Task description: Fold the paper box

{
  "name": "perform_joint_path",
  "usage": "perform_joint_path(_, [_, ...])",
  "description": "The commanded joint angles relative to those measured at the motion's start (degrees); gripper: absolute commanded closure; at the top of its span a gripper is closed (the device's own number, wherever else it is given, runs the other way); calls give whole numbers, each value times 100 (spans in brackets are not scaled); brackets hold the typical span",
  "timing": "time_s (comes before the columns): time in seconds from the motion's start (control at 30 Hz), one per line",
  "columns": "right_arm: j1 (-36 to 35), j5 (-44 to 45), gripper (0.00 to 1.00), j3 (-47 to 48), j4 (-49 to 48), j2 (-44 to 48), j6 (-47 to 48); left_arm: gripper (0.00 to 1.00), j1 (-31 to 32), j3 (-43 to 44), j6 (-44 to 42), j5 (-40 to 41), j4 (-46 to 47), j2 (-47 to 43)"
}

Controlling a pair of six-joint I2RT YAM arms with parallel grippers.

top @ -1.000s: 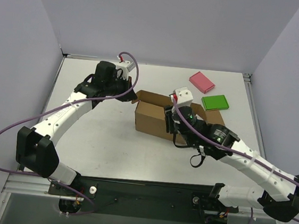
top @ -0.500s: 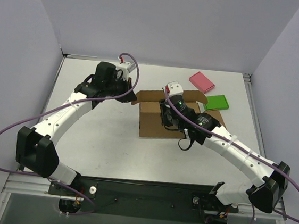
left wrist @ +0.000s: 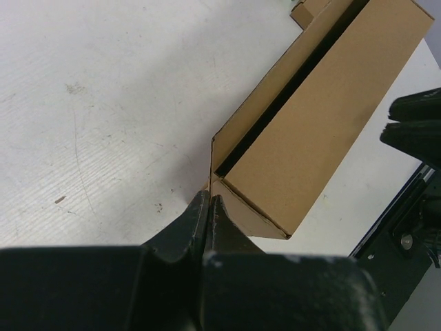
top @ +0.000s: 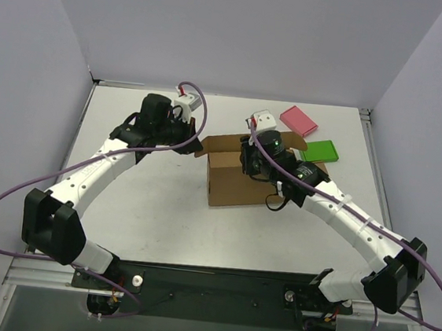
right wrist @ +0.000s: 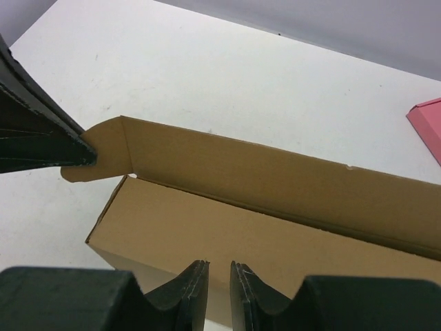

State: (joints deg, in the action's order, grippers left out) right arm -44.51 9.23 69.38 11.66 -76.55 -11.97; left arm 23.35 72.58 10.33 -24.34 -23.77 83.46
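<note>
Right now the paper box [top: 235, 184] sits near the middle of the tabletop [top: 146, 205]. Its long axis runs left to right in the view from above, so 1 short end faces each arm.

Our left gripper [left wrist: 209, 205] is at the left end. Its fingers are pressed together on the small rounded tab at that corner, and we judge that it pins that end in place.

Our right gripper [right wrist: 218, 270] hangs over the middle of the box's length. Its 2 fingers are a narrow slit apart, with nothing between them that we can see. The wide brown panel lies straight under them. The long rear flap rises just beyond, parallel to the long axis and still apart from the panel along a dark gap.

So the unfolded flap lies ahead of the right gripper, away from the arm bases, and the left arm is the nearer one to it. We judge that the coming fold runs across the short axis, and the left end must not slide while it happens.
</note>
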Motion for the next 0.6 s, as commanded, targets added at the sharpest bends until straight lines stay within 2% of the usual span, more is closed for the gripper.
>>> perform_joint_path(0.0, [109,-220,79,-188,-471,-237,388,100,55,46,-224,-97,153,-199])
perform_joint_path(0.27, [136,-370,79,-530,-498,-246,213,100,64,2,-163,-45,250,-260])
perform_joint_path(0.57, [66,-1,83,-1172,-454,-228,-359,100,152,11,741,104,707,-190])
